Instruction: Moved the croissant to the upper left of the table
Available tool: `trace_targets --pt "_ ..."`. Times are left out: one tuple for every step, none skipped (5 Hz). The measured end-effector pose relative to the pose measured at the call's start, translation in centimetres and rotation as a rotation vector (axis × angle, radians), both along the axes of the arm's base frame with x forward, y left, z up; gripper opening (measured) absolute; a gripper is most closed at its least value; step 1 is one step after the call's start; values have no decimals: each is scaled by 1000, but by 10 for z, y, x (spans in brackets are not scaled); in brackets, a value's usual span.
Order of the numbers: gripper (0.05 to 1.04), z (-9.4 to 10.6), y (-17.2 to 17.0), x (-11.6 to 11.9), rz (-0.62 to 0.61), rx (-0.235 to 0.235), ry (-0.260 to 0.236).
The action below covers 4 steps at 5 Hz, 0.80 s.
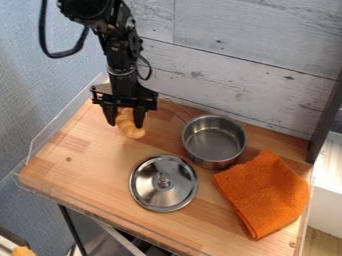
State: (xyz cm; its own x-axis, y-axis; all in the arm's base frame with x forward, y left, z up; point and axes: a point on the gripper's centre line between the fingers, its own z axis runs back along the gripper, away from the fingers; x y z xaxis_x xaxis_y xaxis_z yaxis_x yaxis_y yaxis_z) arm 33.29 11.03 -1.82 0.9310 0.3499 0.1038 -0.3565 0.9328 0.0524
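Camera view, observed from across the table (pixel 73 165): the black arm (pixel 120 52) comes in at the upper left, gripper (pixel 125 124) hanging down over the rear of the top. Croissant (pixel 131 128) located between the fingers, in the upper left part of the table. Gripper state: the fingers stand apart by the croissant's breadth and seem to press its sides; I read this as a grasp. Whether its lower end bears on the wood, I cannot tell.

Handling, estimated: light, a little yielding, not slippery; hard squeezing might dent it, and a hold near one tip might let it swivel. Best hold: across the thick middle, one finger to each flank. The present grip looks set toward the rear end, with the front end jutting out below.

Neighbours: steel saucepan (pixel 212 143) to the right, lid (pixel 150 194) nearer the camera, orange cloth (pixel 264 192) beside the pan. Placement judged nearly complete; a gentle lowering, if needed, then release.
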Motion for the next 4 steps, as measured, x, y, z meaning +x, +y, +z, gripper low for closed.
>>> trace_targets --pt "659 -9 7 10 17 -11 16" --pt "659 -19 16 16 30 -10 36" --pt "732 -20 19 19 34 0 39" --pt "987 -20 20 16 55 8 49"
